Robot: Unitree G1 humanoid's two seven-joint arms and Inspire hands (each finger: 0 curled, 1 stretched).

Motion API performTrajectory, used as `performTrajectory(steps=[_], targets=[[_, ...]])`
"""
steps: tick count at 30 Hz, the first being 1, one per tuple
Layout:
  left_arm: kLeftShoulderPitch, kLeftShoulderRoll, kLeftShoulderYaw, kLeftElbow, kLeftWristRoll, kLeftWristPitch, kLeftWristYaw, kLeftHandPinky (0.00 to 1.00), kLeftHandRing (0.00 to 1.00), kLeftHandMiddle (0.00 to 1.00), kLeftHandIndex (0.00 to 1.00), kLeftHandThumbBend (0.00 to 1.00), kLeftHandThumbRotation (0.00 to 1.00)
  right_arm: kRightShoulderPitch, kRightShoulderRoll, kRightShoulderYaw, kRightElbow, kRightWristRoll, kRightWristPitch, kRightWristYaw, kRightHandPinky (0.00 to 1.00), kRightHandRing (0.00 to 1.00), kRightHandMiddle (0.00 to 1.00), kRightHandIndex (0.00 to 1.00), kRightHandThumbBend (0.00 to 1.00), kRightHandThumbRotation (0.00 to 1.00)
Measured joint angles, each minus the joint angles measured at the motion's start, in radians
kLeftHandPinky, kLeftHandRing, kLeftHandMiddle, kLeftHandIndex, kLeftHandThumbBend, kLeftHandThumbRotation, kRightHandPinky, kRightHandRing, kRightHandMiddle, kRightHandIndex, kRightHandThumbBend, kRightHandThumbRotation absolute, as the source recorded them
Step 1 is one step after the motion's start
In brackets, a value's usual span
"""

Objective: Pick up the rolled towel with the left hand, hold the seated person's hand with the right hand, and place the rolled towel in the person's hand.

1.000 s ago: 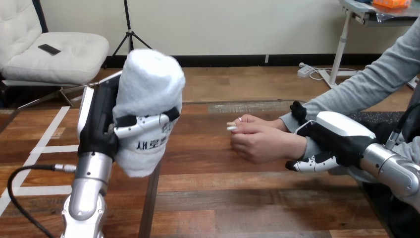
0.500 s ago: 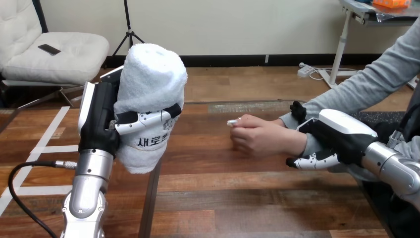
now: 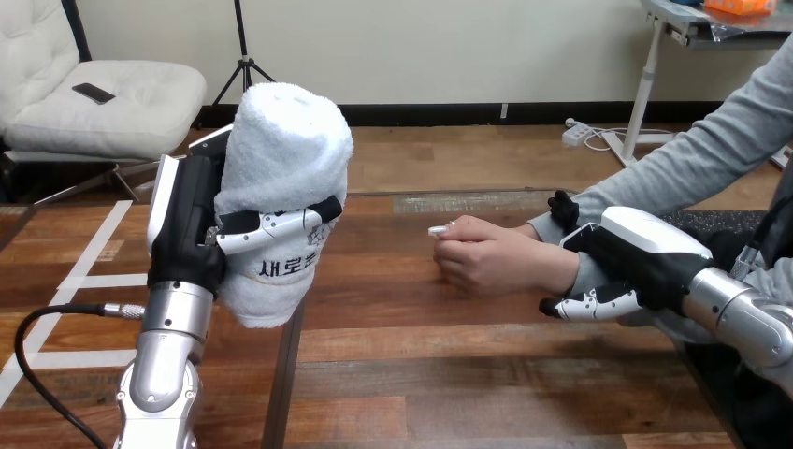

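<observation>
My left hand (image 3: 192, 229) holds the white rolled towel (image 3: 285, 178) upright above the table's left part, its fingers curled round the roll's lower half. The person's hand (image 3: 491, 257) is stretched in from the right, loosely curled, just above the wooden table (image 3: 421, 374). My right hand (image 3: 631, 262) is at the person's wrist, with fingers curled round it from above and below. A wide gap of table separates the towel from the person's hand.
The person's grey sleeve (image 3: 692, 159) runs up to the right edge. My right forearm (image 3: 748, 323) comes in from the lower right. A dark seam in the table (image 3: 285, 374) runs down below the towel.
My left hand has moved the towel slightly right and up. The person's hand has curled a little and risen slightly. My right hand has stayed at the wrist.
</observation>
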Motion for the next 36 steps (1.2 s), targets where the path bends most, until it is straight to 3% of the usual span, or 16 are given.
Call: performTrajectory(steps=[22, 36], targets=[[0.0, 0.001, 0.002, 0.0, -0.002, 0.0, -0.001, 0.28, 0.33, 0.38, 0.4, 0.6, 0.0, 0.0, 0.0, -0.006, -0.005, 0.029, 0.033, 0.074, 0.43, 0.47, 0.52, 0.53, 0.73, 0.37], [0.0, 0.002, 0.003, 0.0, -0.001, 0.0, -0.001, 0.29, 0.33, 0.39, 0.4, 0.6, 0.0, 0.0, 0.0, -0.006, -0.007, 0.031, 0.033, 0.085, 0.47, 0.51, 0.55, 0.56, 0.78, 0.36]])
